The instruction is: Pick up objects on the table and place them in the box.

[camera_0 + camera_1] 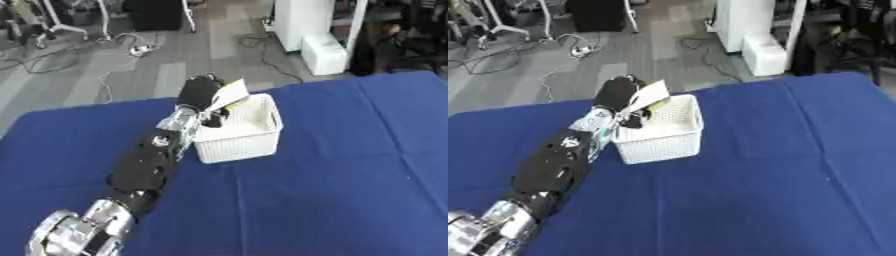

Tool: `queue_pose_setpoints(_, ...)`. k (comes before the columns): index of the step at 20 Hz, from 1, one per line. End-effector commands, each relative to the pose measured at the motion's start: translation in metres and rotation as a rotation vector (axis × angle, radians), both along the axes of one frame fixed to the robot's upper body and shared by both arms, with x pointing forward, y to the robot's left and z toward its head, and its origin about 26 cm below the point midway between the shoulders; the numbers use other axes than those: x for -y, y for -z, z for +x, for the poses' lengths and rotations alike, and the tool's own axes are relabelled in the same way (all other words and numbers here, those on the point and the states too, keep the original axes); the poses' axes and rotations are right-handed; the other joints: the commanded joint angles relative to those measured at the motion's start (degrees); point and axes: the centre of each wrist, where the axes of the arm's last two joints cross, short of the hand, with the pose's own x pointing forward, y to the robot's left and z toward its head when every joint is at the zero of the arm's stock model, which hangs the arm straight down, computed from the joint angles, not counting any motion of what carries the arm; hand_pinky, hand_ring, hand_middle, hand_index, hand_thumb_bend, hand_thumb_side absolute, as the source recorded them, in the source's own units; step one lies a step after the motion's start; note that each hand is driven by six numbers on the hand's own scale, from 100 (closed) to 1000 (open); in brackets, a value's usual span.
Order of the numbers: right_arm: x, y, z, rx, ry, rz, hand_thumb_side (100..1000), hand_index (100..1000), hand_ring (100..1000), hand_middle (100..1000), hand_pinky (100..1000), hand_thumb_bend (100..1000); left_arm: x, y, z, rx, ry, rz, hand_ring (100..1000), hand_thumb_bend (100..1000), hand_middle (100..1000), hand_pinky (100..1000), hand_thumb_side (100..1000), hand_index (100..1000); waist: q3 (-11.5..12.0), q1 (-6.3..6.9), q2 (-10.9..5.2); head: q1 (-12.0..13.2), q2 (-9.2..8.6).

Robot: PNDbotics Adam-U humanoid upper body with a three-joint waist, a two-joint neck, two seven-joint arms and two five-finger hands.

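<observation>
A white mesh basket [249, 142] stands on the blue table [332, 190], a little left of centre. My left arm reaches in from the lower left, and my left hand [199, 95] hangs over the basket's left rim. Its fingers are curled on a white box with yellow on it, held tilted above the basket's opening. The inside of the basket is only partly hidden by the hand. My right hand shows in neither view.
Beyond the table's far edge is a grey floor with cables [105, 55] and a white cabinet [319, 35]. The blue cloth stretches bare to the right of and in front of the basket.
</observation>
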Motion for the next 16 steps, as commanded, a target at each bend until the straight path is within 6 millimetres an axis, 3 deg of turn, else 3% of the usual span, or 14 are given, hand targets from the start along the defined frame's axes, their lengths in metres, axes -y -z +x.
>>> queue_pose_setpoints(1, 0.001, -0.011, 0.000, 0.026, -0.008, -0.018, 1000, 532, 454, 447, 298, 100, -0.003, -0.009, 0.004, 0.001, 0.011, 0.018, 591, 659, 711, 456, 575, 576, -0.1, -0.24, -0.40, 0.3, -0.74)
queue_pose_setpoints(2, 0.001, -0.011, 0.000, 0.026, -0.008, -0.018, 1000, 532, 454, 447, 298, 100, -0.003, -0.006, 0.004, -0.030, 0.019, 0.036, 663, 697, 784, 562, 742, 631, -0.1, -0.24, -0.43, 0.2, -0.79)
queue_pose_setpoints(3, 0.001, -0.011, 0.000, 0.026, -0.008, -0.019, 1000, 532, 454, 447, 298, 100, -0.003, -0.006, 0.004, -0.053, 0.023, 0.050, 757, 705, 847, 723, 874, 677, -0.1, -0.25, -0.44, 0.2, -0.82)
queue_pose_setpoints(5, 0.001, -0.010, 0.000, 0.026, -0.008, -0.019, 1000, 532, 454, 447, 298, 100, -0.004, -0.007, 0.004, -0.094, 0.027, 0.069, 855, 712, 928, 913, 991, 743, 0.0, -0.27, -0.47, 0.2, -0.87)
queue_pose_setpoints(6, 0.001, -0.010, 0.000, 0.026, -0.007, -0.019, 1000, 532, 454, 447, 298, 100, -0.003, -0.008, 0.005, -0.107, 0.030, 0.072, 893, 720, 958, 982, 1000, 768, 0.0, -0.28, -0.49, 0.1, -0.89)
queue_pose_setpoints(10, 0.001, -0.010, -0.001, 0.025, -0.007, -0.019, 1000, 532, 454, 447, 298, 100, -0.002, -0.017, 0.007, -0.104, 0.052, 0.058, 935, 721, 994, 1000, 1000, 805, 0.0, -0.29, -0.52, 0.1, -0.94)
queue_pose_setpoints(16, 0.001, -0.010, -0.001, 0.025, -0.006, -0.019, 1000, 532, 453, 447, 298, 100, 0.002, -0.036, 0.010, -0.026, 0.085, -0.024, 899, 715, 998, 1000, 988, 824, 0.0, -0.29, -0.58, 0.1, -0.94)
